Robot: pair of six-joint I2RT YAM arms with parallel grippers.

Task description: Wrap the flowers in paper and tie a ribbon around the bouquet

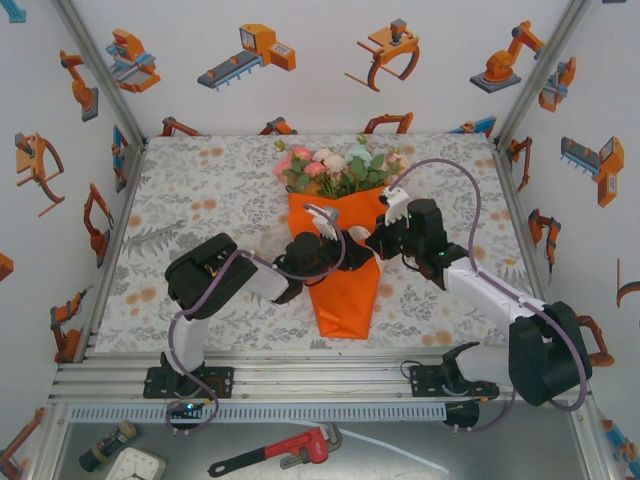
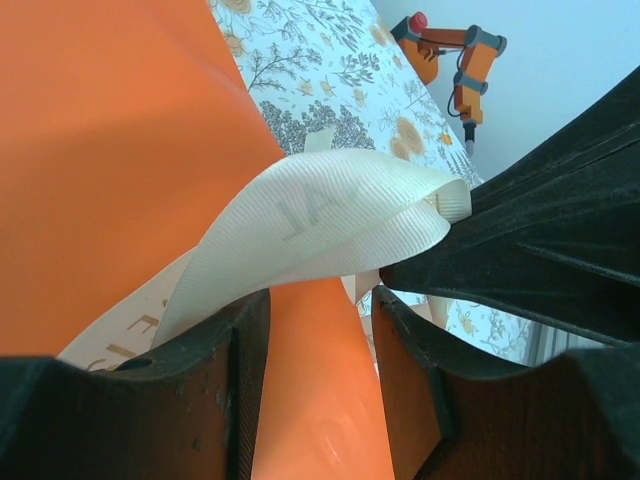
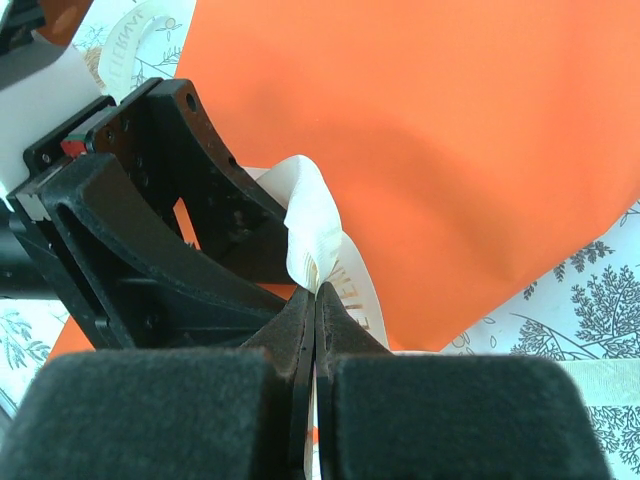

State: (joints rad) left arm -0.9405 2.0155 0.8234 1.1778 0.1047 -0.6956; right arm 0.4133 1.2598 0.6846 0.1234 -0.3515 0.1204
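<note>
Closest to the lens, the right gripper (image 3: 316,300) has its black jaws pressed together on the ribbon (image 3: 310,220), pinching a cream loop of it. In the top view the tablecloth (image 1: 200,210) (grey-and-orange floral) spreads across the middle. At its centre lies the paper (image 1: 345,290), rolled into a cone that points down-frame, with the flowers (image 1: 340,168) at its upper end. The left gripper (image 2: 320,305) has its jaws apart, with orange in the gap and the ribbon arching just above. I cannot tell whether it grips anything.

Bright even light, soft shadows, blurred foreground
</note>
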